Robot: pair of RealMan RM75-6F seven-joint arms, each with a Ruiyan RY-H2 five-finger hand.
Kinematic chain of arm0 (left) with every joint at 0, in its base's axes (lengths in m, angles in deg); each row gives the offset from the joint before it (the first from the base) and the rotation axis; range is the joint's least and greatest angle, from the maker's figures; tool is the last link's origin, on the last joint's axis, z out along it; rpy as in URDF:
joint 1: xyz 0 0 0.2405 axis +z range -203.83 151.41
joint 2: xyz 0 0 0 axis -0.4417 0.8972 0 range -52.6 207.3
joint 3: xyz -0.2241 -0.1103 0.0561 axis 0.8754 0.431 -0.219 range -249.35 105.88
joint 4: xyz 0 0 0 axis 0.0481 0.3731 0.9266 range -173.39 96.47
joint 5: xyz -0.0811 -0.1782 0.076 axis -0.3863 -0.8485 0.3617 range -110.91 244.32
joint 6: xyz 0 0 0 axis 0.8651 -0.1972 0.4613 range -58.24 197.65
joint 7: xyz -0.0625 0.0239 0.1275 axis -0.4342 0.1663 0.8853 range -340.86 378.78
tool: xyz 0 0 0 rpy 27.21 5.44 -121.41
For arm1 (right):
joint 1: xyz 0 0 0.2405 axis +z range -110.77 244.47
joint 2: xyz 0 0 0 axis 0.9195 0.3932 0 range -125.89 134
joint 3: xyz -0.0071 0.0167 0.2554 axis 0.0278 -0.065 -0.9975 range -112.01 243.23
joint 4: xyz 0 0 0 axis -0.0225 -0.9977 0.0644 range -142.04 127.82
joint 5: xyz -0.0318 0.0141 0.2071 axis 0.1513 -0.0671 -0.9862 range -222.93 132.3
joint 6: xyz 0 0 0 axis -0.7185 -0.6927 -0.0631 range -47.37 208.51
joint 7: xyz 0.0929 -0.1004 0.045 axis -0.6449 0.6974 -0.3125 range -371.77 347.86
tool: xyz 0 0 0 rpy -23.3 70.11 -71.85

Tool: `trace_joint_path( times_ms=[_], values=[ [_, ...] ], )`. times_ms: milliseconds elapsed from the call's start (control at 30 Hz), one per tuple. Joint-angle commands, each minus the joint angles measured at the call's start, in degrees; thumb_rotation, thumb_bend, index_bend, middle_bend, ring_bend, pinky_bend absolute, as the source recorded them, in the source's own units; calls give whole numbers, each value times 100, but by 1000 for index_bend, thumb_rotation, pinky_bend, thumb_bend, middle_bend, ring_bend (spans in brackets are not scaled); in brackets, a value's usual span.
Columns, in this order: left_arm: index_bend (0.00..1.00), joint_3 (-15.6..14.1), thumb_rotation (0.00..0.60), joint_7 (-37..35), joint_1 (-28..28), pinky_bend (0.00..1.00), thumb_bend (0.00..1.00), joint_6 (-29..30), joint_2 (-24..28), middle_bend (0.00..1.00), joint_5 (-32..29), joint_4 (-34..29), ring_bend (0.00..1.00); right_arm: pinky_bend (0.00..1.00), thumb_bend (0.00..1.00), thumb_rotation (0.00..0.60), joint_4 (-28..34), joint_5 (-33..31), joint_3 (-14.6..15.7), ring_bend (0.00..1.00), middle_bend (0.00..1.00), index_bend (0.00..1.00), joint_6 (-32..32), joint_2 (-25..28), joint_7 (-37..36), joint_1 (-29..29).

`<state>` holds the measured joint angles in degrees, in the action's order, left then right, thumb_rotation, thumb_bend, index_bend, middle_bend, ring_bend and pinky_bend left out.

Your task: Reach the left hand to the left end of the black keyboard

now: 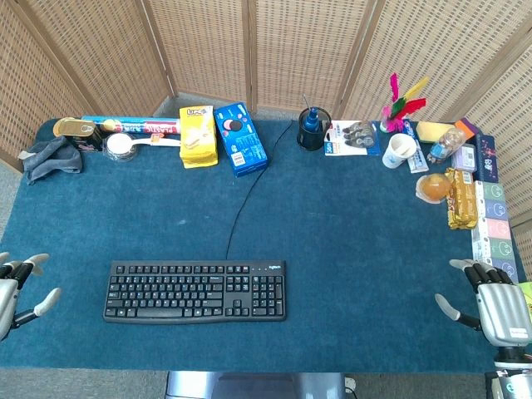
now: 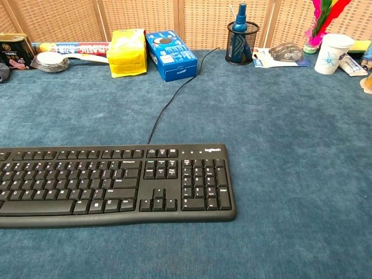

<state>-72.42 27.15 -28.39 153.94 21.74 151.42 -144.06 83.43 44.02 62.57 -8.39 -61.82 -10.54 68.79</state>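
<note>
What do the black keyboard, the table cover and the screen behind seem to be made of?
Black keyboard: looks like matte plastic, with moulded keys and printed legends. Table cover: blue carpet-like fabric, with a fuzzy, napped texture. Screen: apparently woven cane or rattan in wooden frames, judging by the fine weave; it could be an imitation.

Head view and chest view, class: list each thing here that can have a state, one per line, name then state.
black keyboard: flat on the blue table, untouched, cable running to the back edge.
left hand: open, empty, at the table's left edge, apart from the keyboard.
right hand: open, empty, at the right edge.
white cup: upright.
mesh pen holder: upright, blue bottle inside.
grey cloth: crumpled.
</note>
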Motion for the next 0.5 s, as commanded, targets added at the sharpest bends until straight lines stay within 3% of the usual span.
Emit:
trace_joint_path(
  times_ms=[33,367,500],
  values=[
    [200,0,0,6,-10,93,152,-14,-5,379,9,9,265,294,301,0,0,7,6,298,305,259,-11,-2,1,-8],
    [200,31,0,-13,-42,107,152,25,78,380,120,-74,268,294,301,0,28,80,63,298,305,259,-187,65,-40,-127],
    [200,8,0,10,-38,175,153,54,90,405,218,-112,339,294,301,0,33,87,70,298,305,259,-231,83,-61,-161]
  ],
)
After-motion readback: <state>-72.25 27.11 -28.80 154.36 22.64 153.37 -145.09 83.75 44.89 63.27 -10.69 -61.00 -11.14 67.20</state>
